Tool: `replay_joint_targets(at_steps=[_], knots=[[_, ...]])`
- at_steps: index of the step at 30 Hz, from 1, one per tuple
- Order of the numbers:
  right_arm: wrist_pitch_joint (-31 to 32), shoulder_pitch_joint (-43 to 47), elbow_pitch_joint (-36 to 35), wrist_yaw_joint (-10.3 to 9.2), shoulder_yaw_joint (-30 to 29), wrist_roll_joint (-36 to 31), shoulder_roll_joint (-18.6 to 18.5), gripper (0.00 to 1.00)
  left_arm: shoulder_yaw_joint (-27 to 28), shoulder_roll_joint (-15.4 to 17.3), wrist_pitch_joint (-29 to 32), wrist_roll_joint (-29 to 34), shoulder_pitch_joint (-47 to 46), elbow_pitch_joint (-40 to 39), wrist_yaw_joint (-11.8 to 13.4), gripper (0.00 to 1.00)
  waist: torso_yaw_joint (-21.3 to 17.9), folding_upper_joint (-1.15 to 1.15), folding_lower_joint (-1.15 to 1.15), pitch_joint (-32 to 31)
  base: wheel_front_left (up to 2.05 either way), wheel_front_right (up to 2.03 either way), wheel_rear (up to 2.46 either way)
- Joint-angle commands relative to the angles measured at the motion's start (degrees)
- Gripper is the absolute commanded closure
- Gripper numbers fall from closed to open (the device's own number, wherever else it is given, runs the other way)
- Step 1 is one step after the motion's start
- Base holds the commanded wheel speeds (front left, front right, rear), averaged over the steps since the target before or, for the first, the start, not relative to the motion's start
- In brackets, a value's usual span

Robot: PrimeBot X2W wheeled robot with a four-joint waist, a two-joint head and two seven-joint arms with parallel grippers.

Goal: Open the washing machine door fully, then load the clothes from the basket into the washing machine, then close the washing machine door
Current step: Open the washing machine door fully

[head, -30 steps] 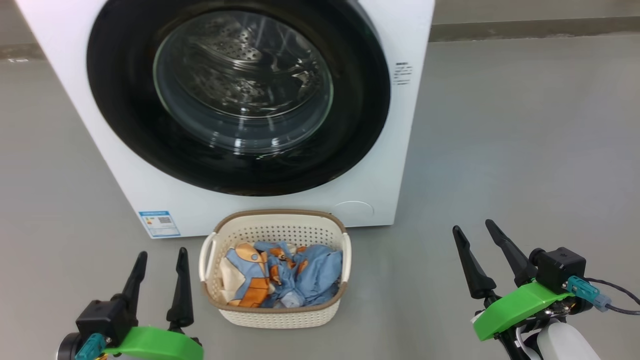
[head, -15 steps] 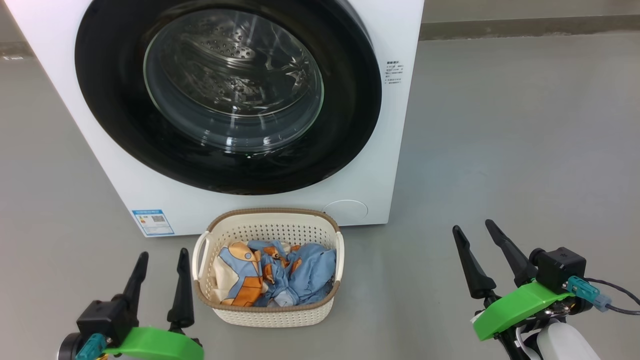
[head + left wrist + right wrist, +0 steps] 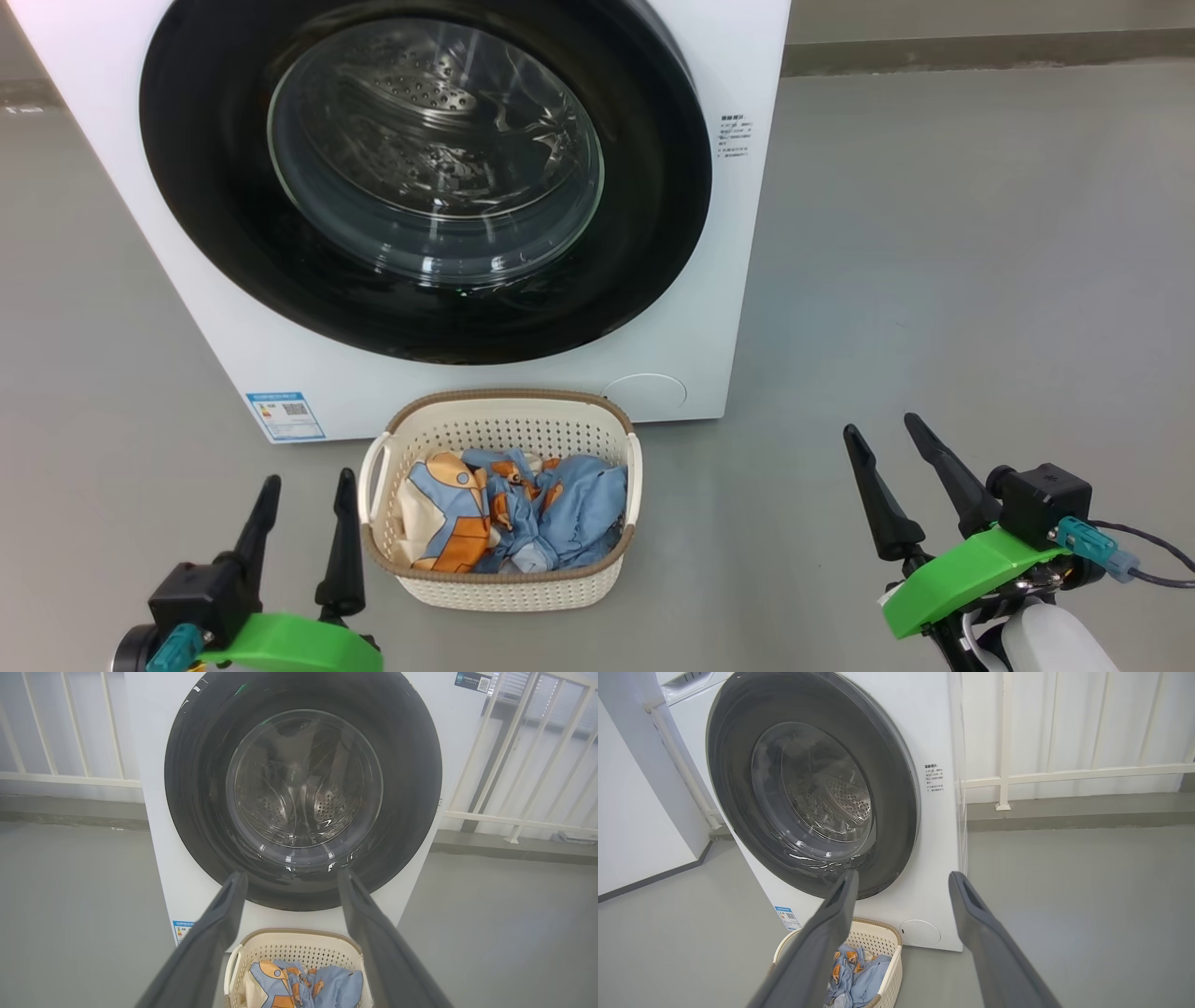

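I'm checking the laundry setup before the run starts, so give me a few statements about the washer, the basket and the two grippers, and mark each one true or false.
1. The washing machine door is shut. True.
2. The basket stands on the floor just in front of the washing machine. True.
3. The basket is empty. False: the clothes, blue and cream with orange prints, lie in it.
4. The left gripper holds a garment. False: it is open and holds nothing.
5. The right gripper is open and off to the side of the basket. True.
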Motion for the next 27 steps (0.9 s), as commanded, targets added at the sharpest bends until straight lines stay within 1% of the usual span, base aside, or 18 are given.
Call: replay_joint_targets(at_steps=[1, 13, 27], knots=[[-0.69, -1.83, -1.20, 0.09, 1.29, 0.15, -0.54, 0.00, 1.64, 0.75, -0.52, -0.37, -2.23, -1.05, -0.11, 0.00, 0.01, 0.00, 0.00, 0.03, 0.00, 0.00, 0.00], [-0.69, -1.83, -1.13, 0.09, 0.96, 0.47, -0.44, 0.00, 1.27, 0.75, -0.52, -0.24, -2.37, -0.45, -0.21, 0.00, 0.10, 0.00, 0.00, 0.46, 0.00, 0.00, 0.00], [-0.69, -2.59, -1.69, 0.09, -0.11, 0.65, -0.28, 0.00, 1.44, 0.75, -0.52, -0.70, -2.54, -0.53, 0.96, 0.00, 0.28, 0.00, 0.00, 1.54, 0.00, 0.00, 0.00]])
